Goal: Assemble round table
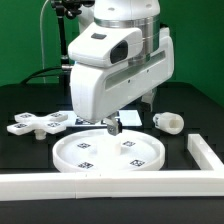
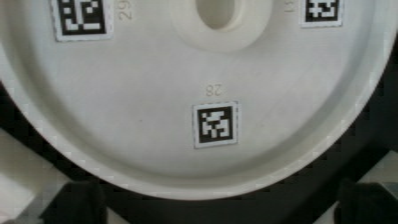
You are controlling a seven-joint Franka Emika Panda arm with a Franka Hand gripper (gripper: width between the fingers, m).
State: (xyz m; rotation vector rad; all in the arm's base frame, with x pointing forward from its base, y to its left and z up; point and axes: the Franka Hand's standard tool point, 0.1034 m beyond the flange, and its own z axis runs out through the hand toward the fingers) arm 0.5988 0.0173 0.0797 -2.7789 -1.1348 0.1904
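the large rimmed round disc (image 1: 108, 158) lies flat on the black table (image 1: 20, 150), rim and tagged face up. being round it has no long axis to speak of; in the wrist view its central hole (image 2: 222, 15) sits at one edge of the picture and a square tag (image 2: 214, 123) is in the middle. the gripper (image 1: 112, 127) hangs straight down over the far part of the disc, close above it. its jaws are spread wide with nothing between them, and whether a fingertip touches the plastic is hard to tell from either view. the small cross-shaped piece (image 1: 40, 123) lies flat to the exterior view's left, apart from the disc. the short cylindrical post (image 1: 170, 122) sits to the exterior view's right, probably on its side with its open end showing. the long white border rail (image 1: 206, 155) runs along the near edge and the exterior view's right, just beside the disc's near rim. bare table shows between the disc and both smaller parts.
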